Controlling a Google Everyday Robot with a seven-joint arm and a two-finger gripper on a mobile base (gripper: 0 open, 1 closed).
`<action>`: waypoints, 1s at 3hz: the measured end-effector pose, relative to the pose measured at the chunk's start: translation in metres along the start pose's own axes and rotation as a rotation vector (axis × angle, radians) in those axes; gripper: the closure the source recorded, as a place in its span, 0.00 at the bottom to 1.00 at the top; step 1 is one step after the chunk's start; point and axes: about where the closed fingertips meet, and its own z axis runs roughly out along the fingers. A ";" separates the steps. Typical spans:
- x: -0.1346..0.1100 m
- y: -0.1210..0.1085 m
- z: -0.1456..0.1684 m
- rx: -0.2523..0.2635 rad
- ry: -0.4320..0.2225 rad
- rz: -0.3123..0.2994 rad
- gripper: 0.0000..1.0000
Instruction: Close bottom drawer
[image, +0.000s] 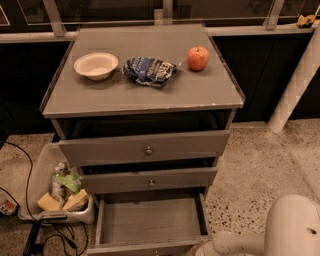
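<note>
Only a sliver of the tool (198, 249) shows, low at the bottom edge of the view just right of centre; most of it is cut off there, so I cannot tell how it is set or whether it has hold of anything. Its pale arm (287, 231) comes in from the lower right corner, bulky and rounded, and hides the floor behind it.

The bottom drawer (150, 220) stands pulled well out of the grey cabinet (226, 125), its plank floor bare and in plain sight; its front board runs along the lower edge of the view and is partly cut off. The tool sits at the right end of that front board, right beside the corner (touching or just apart, I cannot tell).

Above it, the middle drawer (150, 179) and the top drawer (145, 148) both stand a little way out, each with a small round knob.

On the surface (125, 97) lie a pale bowl (96, 65) at the left, a crumpled blue bag (149, 71) in the middle and a red apple (198, 58) at the right; all three are apart from each other. A clear bin (42, 175) of odds and ends sits on the floor left of the cabinet; its contents are hard to make out.
</note>
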 end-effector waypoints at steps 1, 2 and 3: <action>0.000 0.000 0.004 -0.002 0.000 -0.001 0.82; 0.000 0.000 0.004 -0.002 0.000 -0.001 0.59; 0.000 0.000 0.004 -0.002 0.000 0.000 0.34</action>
